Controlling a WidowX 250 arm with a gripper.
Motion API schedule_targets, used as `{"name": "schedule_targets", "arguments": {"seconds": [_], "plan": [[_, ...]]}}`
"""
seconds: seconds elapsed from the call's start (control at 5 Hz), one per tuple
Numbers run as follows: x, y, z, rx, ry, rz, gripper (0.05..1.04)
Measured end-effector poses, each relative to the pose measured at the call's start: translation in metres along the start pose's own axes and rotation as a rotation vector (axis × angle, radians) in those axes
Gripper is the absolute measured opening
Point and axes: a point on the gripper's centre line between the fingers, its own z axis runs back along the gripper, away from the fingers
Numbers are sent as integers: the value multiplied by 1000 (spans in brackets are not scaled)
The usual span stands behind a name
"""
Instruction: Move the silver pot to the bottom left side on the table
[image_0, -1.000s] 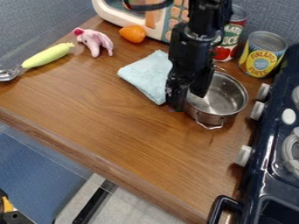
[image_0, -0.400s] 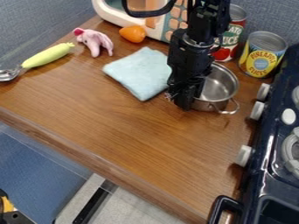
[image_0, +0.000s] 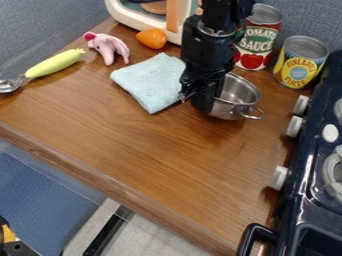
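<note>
"What's the setting?"

"A brown wooden table (image_0: 133, 155) running from the left edge to the lower right, with a blue-grey wall (image_0: 40, 25) behind it."

"And around the pot?"

"Left to right: a spoon with a light green handle (image_0: 53, 63) at the left edge, a pink toy elephant (image_0: 108, 46), an orange toy (image_0: 152, 38) and a white toy oven (image_0: 137, 15) at the top. The pale blue cloth (image_0: 150, 80) lies upper centre, left of the pot. Two cans, one red and white (image_0: 256, 47), one mostly yellow (image_0: 300, 65), stand upper right; a dark blue stove (image_0: 310, 165) lines the right edge."

"Where's the silver pot (image_0: 242, 94) itself?"

"Upright on the table, right of centre in the upper half."

"The arm?"

"The black arm (image_0: 212, 35) hangs from the top edge. Its end effector (image_0: 207, 100) points down at the pot's left rim."

"Gripping it?"

"Yes, it's narrow and holding the pot."
</note>
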Motion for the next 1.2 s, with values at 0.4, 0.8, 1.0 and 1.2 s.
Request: {"name": "schedule_targets", "arguments": {"seconds": [0.4,0.8,1.0,1.2], "plan": [[22,43,40,-128,-24,126,73],[77,114,41,-135,-55,363,73],[91,137,29,-93,-58,405,73],[103,151,8,-42,-80,429,73]]}}
